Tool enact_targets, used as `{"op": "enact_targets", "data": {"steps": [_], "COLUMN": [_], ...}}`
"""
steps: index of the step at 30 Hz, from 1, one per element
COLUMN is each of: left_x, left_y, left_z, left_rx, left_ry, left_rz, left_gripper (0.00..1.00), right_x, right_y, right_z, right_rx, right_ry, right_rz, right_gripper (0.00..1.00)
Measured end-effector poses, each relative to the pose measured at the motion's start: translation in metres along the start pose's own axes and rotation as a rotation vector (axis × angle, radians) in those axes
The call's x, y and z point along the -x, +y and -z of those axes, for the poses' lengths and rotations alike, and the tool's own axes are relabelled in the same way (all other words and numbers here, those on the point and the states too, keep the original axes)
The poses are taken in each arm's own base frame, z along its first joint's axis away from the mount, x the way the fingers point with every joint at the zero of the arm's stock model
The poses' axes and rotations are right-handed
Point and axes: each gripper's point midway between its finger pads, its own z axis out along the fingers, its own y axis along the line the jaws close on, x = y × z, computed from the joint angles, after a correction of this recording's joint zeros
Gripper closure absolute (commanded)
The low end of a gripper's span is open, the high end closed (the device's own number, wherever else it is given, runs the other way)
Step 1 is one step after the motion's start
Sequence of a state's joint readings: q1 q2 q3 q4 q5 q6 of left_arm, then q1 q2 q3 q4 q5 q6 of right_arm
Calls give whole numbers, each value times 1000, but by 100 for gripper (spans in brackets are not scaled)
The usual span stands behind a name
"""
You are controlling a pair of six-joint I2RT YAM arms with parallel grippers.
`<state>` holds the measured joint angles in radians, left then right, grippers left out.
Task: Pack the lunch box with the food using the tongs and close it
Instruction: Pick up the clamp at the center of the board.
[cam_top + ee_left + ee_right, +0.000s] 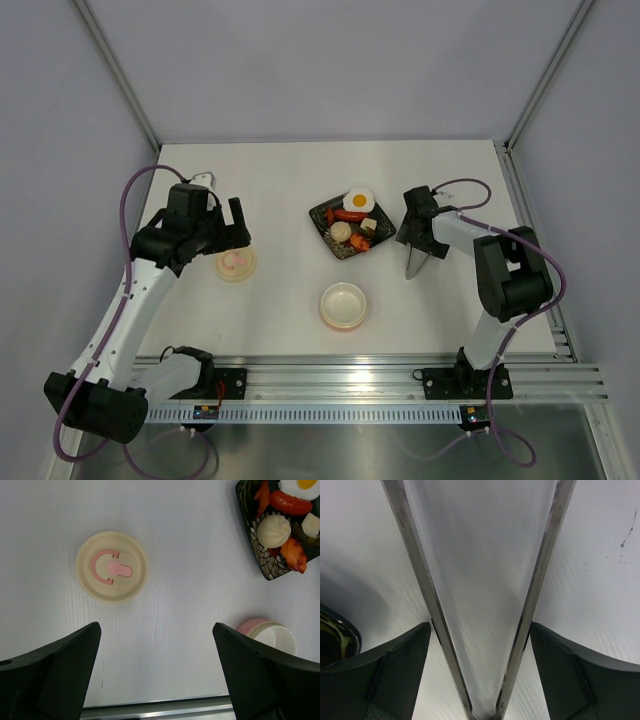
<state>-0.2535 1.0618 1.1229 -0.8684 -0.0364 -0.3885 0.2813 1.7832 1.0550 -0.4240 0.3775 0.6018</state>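
Observation:
The tongs (pixel 422 582) run as a silvery V between my right gripper's fingers, and both black pads press on the outsides of the two arms. My right gripper (pixel 415 243) holds them just right of the black tray (pixel 322 216), joined end pointing toward the near edge. The food lies on the tray: fried egg (pixel 358 200), red sausage (pixel 290 502), pale ball (pixel 273 530), orange piece (pixel 294 555), pale cube (pixel 311 524). The lunch box tub (pixel 343 305) stands open and empty below the tray. Its lid (pixel 111 566) lies flat at the left, under my open left gripper (pixel 155 630).
The metal rail (pixel 380 380) with both arm bases runs along the table's near edge. Grey walls close the table at the back and sides. A corner of the tray (pixel 335 637) shows at the lower left of the right wrist view.

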Motion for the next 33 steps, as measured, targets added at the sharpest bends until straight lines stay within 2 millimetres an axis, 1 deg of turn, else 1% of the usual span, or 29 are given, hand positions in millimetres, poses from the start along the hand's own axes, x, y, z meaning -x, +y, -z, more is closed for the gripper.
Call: {"op": "enact_targets", "data": {"steps": [2, 3, 6, 7, 8, 10, 11, 13, 16, 20, 23, 26, 33], "left_x": [0, 0, -1, -1, -1, -1, -1, -2, -2, -2, -2, -1, -1], "left_y": [0, 0, 1, 1, 0, 1, 1, 1, 1, 1, 1, 1, 1], "left_z": [0, 1, 1, 2, 3, 4, 5, 7, 8, 8, 10, 10, 11], "left_rx": [-1, 0, 1, 0, -1, -1, -2, -2, -2, -3, -5, -6, -6], "left_ry": [-1, 0, 2, 1, -1, -4, -5, -5, -6, -7, -12, -15, -16], "left_rz": [0, 0, 0, 0, 0, 0, 0, 0, 0, 0, 0, 0, 0], "left_gripper": [1, 1, 1, 1, 1, 1, 1, 1, 1, 1, 1, 1, 1], "right_x": [0, 0, 1, 0, 0, -2, -3, -4, 1, 17, 29, 37, 35], "right_y": [2, 3, 5, 5, 4, 3, 1, -2, -6, -4, 6, 21, 43], "right_z": [-1, -1, -2, -2, -1, 1, 2, 10, 29, 66, 94, 120, 168], "right_rx": [10, 13, 22, 23, 23, 26, 26, 31, 53, 118, 195, 287, 475], "right_ry": [-4, -6, -12, -13, -13, -9, -4, 5, 1, -9, 2, 34, 130], "right_rz": [-19, -26, -39, -41, -38, -33, -24, 4, 44, 99, 134, 174, 246], "right_gripper": [23, 31, 45, 53, 58, 64, 66, 71, 71, 71, 70, 69, 62]}}
